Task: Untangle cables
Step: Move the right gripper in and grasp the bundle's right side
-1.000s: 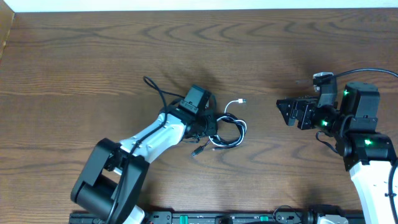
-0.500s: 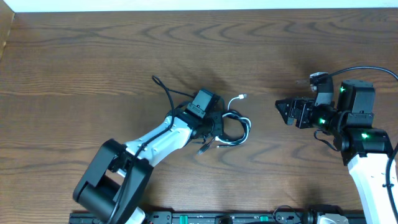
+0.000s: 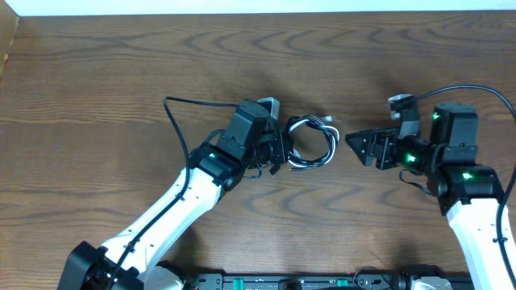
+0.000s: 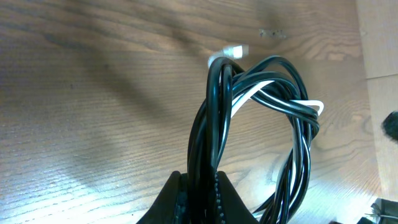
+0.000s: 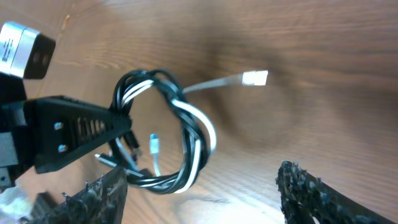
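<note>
The cables (image 3: 310, 143) are a small coil of black and white cords held up off the table, with a white plug end sticking out (image 3: 334, 122). My left gripper (image 3: 276, 150) is shut on the coil's left side; in the left wrist view the black strands (image 4: 214, 124) run between its pads (image 4: 221, 194). My right gripper (image 3: 359, 146) is open, just right of the coil and apart from it. In the right wrist view the coil (image 5: 180, 140) hangs ahead of the open fingers (image 5: 311, 190), and the white plug (image 5: 255, 78) points right.
A thicker black arm wire (image 3: 193, 102) loops over the table left of my left wrist. A light strip runs along the table's far edge (image 3: 258, 6). A black rail lies along the near edge (image 3: 282, 282).
My left gripper has lifted the coil and carried it right and away. My right gripper has moved left toward it.
</note>
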Controlling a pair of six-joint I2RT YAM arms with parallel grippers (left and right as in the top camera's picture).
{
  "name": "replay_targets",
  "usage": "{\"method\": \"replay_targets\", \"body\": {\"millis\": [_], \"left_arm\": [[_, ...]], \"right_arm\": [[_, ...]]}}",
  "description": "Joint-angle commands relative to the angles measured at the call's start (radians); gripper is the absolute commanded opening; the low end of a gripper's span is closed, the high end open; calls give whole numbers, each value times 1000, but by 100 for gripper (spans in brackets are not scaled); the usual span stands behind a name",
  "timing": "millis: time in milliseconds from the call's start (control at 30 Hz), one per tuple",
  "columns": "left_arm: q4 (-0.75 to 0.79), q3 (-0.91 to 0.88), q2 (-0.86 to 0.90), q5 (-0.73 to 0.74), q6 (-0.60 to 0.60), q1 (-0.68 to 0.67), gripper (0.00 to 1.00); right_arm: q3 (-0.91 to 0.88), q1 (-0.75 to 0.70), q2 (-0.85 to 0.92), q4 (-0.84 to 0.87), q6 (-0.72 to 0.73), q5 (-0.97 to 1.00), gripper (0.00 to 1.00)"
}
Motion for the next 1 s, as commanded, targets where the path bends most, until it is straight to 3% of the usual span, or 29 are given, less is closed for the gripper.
{"method": "replay_targets", "body": {"millis": [0,233,400,533,667,967], "left_arm": [[1,14,-11,2,9,4,8],[-7,14,-10,-33,9,4,7],[-18,14,-9,-91,-1,4,8],[-55,14,-9,-182,-108,4,8],[-61,14,-9,-213,-247,4,7],[-61,14,-10,-195,-519,2,8]], "right_arm": [[12,51,10,12,66,-14,72],[12,147,33,37,204,162,63],[12,202,59,95,269,167,41],[12,266,82,137,283,169,18],[12,327,125,176,328,169,3],[12,418,238,333,377,56,1]]}}
